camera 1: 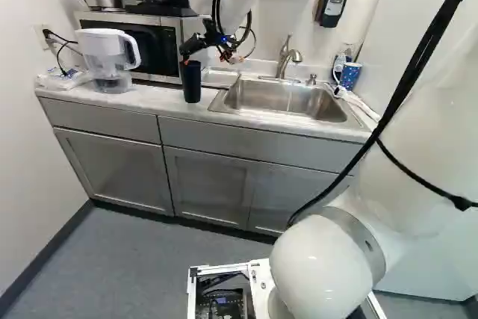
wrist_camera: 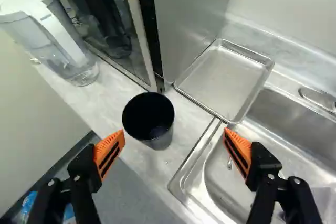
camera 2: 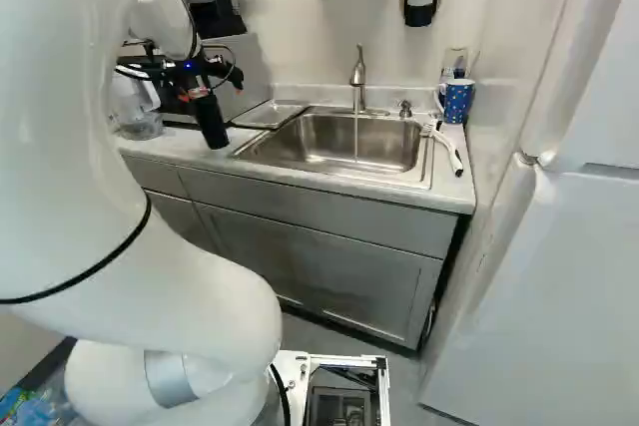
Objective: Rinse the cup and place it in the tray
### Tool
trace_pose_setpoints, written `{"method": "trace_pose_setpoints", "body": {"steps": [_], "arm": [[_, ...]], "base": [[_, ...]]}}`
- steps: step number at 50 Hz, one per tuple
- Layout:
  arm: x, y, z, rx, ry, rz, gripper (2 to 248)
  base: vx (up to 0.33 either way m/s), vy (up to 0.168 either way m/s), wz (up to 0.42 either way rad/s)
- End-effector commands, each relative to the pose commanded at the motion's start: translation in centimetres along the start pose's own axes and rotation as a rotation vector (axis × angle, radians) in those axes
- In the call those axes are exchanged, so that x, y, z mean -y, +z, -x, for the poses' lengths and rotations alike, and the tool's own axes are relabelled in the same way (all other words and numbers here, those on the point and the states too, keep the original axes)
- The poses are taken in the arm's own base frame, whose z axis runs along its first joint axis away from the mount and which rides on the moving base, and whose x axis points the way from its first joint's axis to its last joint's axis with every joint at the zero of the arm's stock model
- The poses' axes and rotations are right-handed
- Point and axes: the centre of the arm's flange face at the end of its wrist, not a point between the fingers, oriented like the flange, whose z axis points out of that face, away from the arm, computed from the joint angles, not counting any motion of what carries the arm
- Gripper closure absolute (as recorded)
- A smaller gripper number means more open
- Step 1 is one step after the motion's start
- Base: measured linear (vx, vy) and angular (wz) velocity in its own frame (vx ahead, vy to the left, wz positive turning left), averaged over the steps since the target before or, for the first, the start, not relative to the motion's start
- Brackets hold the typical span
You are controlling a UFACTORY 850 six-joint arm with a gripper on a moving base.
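Along the pale countertop [wrist_camera: 105, 95] of a small kitchenette, a black gripper [wrist_camera: 174, 134] spreads its orange-padded fingers wide, nothing held between them. Ahead of them a dark, open-mouthed cup [wrist_camera: 148, 120] stands upright on the countertop, near its front edge. Close by are the metal tray [wrist_camera: 223, 80] and the sink [wrist_camera: 283, 129]. The cup looks light and stiff, probably slick once wet; opposite sides, gripped evenly below the rim, seem the surest hold.
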Motion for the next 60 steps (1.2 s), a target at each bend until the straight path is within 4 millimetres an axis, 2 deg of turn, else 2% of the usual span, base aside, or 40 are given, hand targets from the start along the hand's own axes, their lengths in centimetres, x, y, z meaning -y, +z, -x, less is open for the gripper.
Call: {"method": "trace_pose_setpoints", "body": {"steps": [19,37,60], "arm": [[2.7,0.9,-0.8,0.001,-0.035,-0.042,3],[2.7,1.1,-0.8,0.004,-0.036,-0.042,3],[2.8,3.2,0.3,0.015,-0.036,-0.042,3]], "base": [[0.000,0.000,0.000],[0.000,0.000,0.000],[0.000,0.000,0.000]]}}
